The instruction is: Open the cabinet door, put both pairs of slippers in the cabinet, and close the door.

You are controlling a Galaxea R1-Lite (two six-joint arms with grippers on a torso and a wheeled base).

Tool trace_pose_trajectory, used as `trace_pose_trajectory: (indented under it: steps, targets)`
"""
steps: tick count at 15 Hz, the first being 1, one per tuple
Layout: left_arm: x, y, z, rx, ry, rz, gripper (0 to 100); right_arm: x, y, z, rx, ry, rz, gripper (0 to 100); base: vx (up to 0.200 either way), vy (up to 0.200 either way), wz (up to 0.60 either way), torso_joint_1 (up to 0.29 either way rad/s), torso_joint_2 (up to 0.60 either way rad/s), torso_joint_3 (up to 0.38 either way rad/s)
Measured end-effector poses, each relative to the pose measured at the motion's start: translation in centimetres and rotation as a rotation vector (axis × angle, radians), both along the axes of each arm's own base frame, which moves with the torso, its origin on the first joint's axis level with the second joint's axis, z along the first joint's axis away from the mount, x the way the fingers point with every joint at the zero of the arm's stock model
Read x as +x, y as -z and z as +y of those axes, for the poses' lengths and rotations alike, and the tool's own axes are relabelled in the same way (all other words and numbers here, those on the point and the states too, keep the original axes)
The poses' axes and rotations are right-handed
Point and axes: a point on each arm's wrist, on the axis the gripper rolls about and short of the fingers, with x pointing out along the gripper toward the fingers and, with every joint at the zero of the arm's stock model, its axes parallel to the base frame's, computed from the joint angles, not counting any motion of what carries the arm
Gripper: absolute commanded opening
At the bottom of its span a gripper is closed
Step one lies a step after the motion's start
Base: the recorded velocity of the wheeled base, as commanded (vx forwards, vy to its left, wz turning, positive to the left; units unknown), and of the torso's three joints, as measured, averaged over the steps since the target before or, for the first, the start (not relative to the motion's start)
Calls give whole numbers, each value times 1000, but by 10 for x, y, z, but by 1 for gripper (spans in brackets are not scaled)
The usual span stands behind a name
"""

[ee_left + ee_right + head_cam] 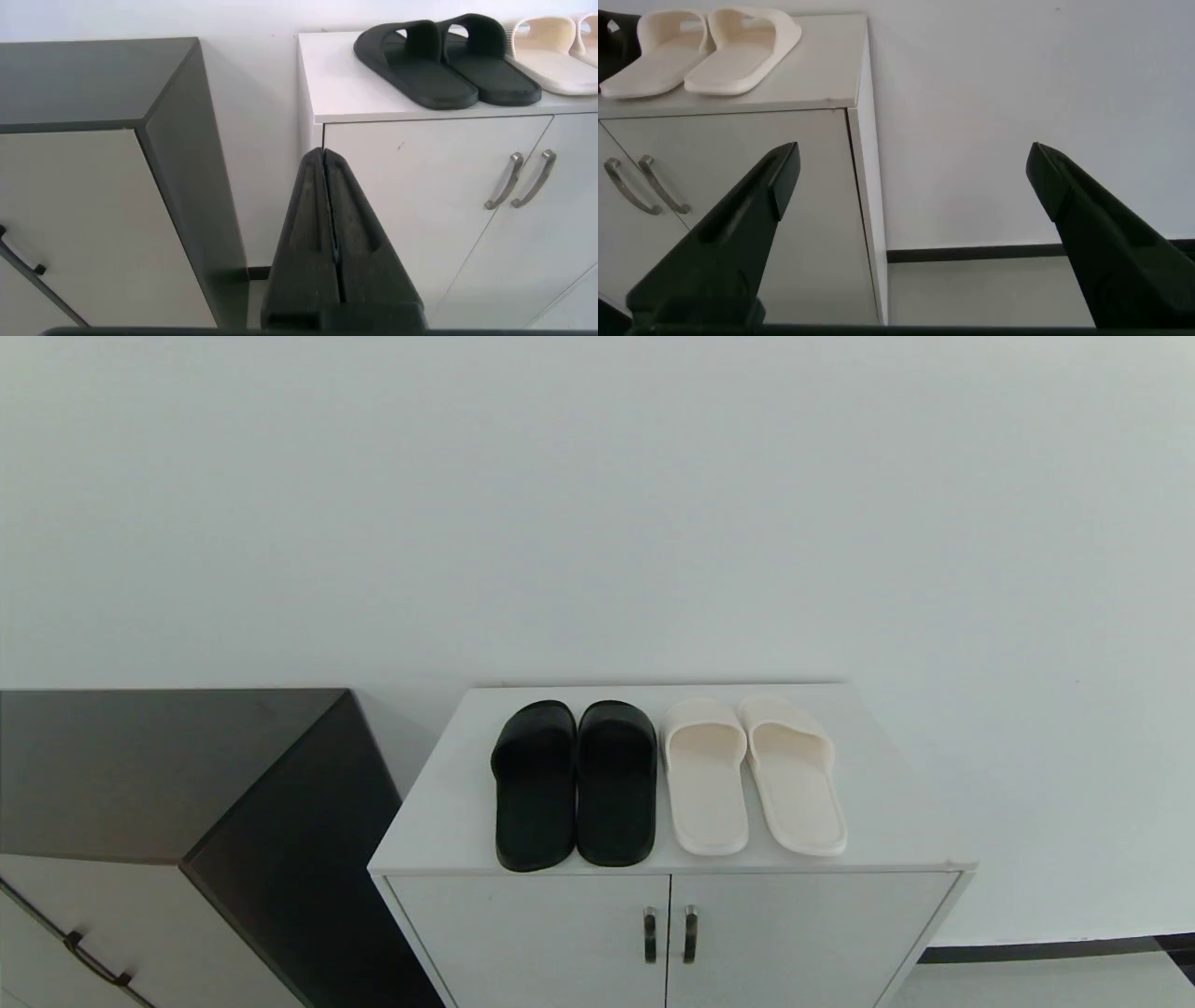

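The left gripper (324, 163) is hanging with fingers pressed together before the cabinet (794, 933). The right gripper (913, 163) is standing spread wide off its right side. The doors are sitting closed. The black slippers (574, 784) and cream slippers (752, 775) are lying along the top's front edge. The close-set handles (651, 934) are probably inviting a catch on both, jamming the doors.

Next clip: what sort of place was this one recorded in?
Probably an indoor entryway, or a room corner staged as one. A white two-door cabinet stands against a plain wall, black slippers and cream slippers lie on its top, and a dark-topped cabinet stands beside it.
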Motion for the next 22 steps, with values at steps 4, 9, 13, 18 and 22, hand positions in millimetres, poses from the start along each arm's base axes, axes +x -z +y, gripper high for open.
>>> trace_pose_trajectory:
  steps: [4, 9, 13, 18, 22]
  targets:
    - [0, 0, 0, 1, 2, 1, 0, 0, 0, 0, 0, 0, 0, 100, 0, 0, 0, 0, 0, 0]
    - [0, 0, 0, -5, 3, 1, 0, 0, 0, 0, 1, 0, 1, 100, 0, 0, 0, 0, 0, 0]
    - [0, 0, 0, -3, 2, 1, 0, -2, -11, 0, 15, 4, -47, 100, 0, 0, 0, 0, 0, 0]
    - [0, 0, 0, 0, 1, 1, 0, 5, -97, 4, 54, -165, -58, 100, 0, 0, 0, 0, 0, 0]
    - [0, 0, 0, 0, 1, 1, 0, 77, -121, 12, 131, -351, 119, 100, 0, 0, 0, 0, 0, 0]
